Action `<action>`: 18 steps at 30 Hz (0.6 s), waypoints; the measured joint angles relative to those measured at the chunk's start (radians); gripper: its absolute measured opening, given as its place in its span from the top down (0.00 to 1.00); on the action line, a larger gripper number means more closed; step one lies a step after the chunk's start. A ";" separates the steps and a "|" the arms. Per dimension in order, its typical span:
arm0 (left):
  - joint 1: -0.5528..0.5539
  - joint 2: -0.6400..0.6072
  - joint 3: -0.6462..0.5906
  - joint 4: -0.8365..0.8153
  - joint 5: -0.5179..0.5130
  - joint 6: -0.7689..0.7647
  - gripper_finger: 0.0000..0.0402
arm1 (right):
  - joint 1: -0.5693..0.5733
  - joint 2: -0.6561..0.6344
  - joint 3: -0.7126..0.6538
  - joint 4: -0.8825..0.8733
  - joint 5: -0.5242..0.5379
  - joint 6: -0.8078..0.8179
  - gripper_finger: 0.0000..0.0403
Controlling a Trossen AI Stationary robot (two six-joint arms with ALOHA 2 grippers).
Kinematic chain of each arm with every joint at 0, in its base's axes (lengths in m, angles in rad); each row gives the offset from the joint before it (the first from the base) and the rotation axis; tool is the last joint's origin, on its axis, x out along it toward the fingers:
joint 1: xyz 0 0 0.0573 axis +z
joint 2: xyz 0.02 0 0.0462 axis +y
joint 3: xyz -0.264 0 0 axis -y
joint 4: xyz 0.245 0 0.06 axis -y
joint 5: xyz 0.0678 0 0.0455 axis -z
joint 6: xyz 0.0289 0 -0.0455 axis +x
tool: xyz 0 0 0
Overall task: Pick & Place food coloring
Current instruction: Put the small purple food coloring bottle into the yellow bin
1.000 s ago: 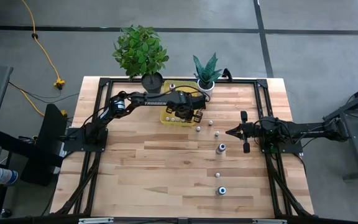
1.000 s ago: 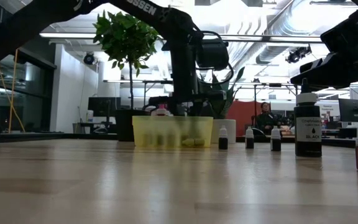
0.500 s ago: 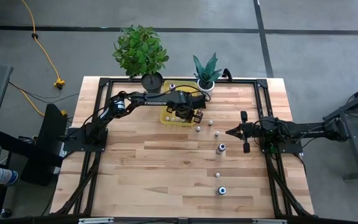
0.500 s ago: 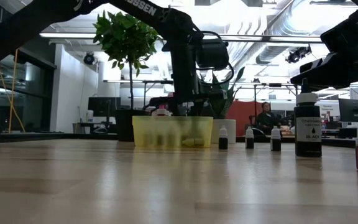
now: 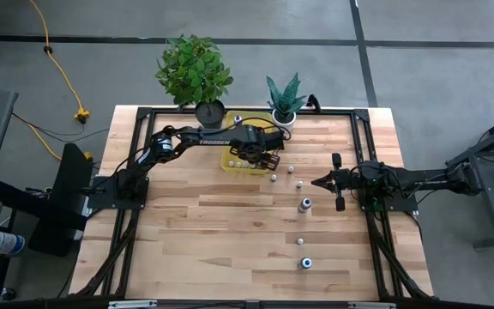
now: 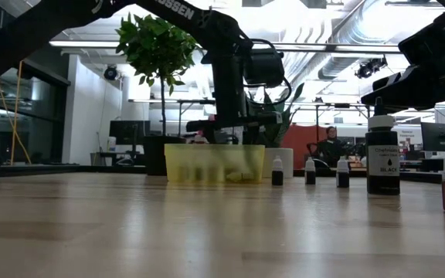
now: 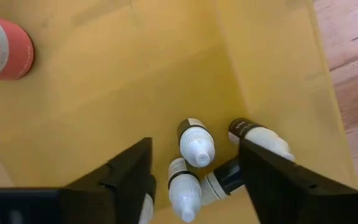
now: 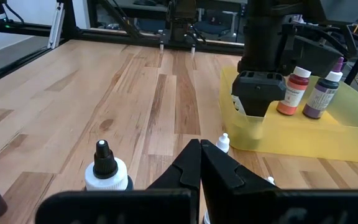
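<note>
My left gripper [image 7: 194, 180] hangs open over the yellow bin [image 5: 234, 161], pointing down into it, with nothing between its fingers. Below it several small food coloring bottles [image 7: 196, 142] with white caps stand or lie on the bin's floor, and a pink one [image 7: 2, 46] stands farther off. More bottles stand on the table: small ones [image 5: 274, 177] beside the bin, a larger one [image 5: 305, 204] at mid-table and another [image 5: 305, 263] near the front edge. My right gripper [image 8: 201, 149] waits shut at the table's right side [image 5: 320, 181].
Two potted plants [image 5: 194, 73] [image 5: 285, 101] stand at the far edge behind the bin. A red bottle [image 8: 297, 90] and a purple bottle [image 8: 322, 90] stand upright in the bin. A tall black bottle [image 6: 382, 158] stands toward the table's right. Bare wood lies left and front.
My left gripper has opened its fingers while staying in place over the yellow bin. Nothing else on the table has moved.
</note>
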 joint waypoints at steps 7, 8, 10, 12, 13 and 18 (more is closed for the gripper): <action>0.019 -0.017 0.000 0.001 -0.003 0.002 0.30 | 0.000 0.000 0.000 0.000 0.000 0.000 1.00; 0.023 -0.023 0.000 -0.002 -0.003 0.009 0.29 | 0.000 0.000 0.000 0.000 0.000 0.000 1.00; 0.028 -0.028 0.002 0.009 -0.005 0.019 0.29 | 0.000 0.000 0.000 0.000 0.000 0.000 1.00; 0.037 -0.038 0.002 0.001 -0.006 0.026 0.29 | 0.000 0.000 0.000 0.000 0.000 0.000 1.00; 0.040 -0.043 0.001 -0.001 -0.006 0.031 0.29 | 0.000 0.000 0.000 0.000 0.000 0.000 1.00; 0.041 -0.049 0.025 0.005 0.009 0.072 0.29 | 0.000 0.000 0.000 0.000 0.000 0.000 1.00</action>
